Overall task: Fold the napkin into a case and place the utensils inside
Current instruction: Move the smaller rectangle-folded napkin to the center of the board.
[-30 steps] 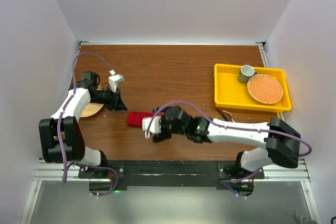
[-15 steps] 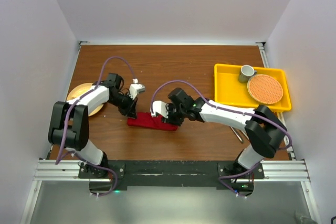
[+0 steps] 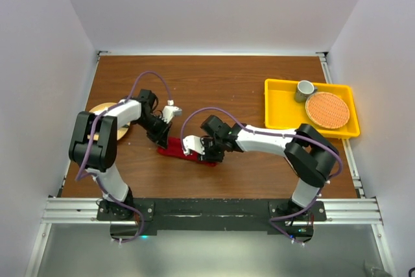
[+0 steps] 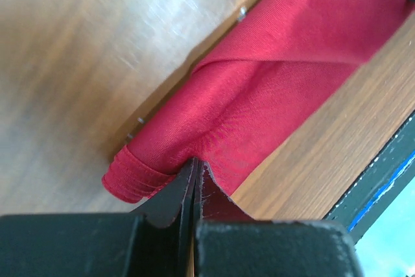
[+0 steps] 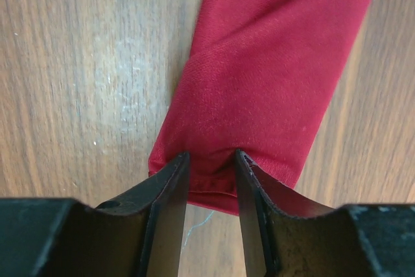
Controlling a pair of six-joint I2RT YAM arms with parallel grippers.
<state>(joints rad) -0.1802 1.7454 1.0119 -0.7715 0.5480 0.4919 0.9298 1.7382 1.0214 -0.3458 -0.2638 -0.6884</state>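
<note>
Between the two fingers of the right gripper (image 5: 211, 160) lies one short end of the narrow deep-red fabric case (image 5: 272, 63), a folded soft cloth lying flat on the brown wooden table (image 3: 227, 89). These fingers (image 5: 170, 192) stand partly apart and squeeze the hem, which bunches up in the gap. The rest of the cloth runs straight away from the fingertips. At the opposite end, the left gripper (image 4: 196, 165) has its fingers pressed tight together on the case's near long edge, with the rolled corner just left of the tips. Creases fan out through the fabric from that pinch. From above, the case lies slanted between both grippers, the left one at its left end and the right one toward its right end. Well off to the right of the right fingers, a yellow plastic tray (image 3: 280, 105) holds a round orange woven mat (image 3: 327, 109) and a small grey cup (image 3: 305, 89). Behind the left fingers, a round tan plate (image 3: 102, 109) shows partly under the arm.
</note>
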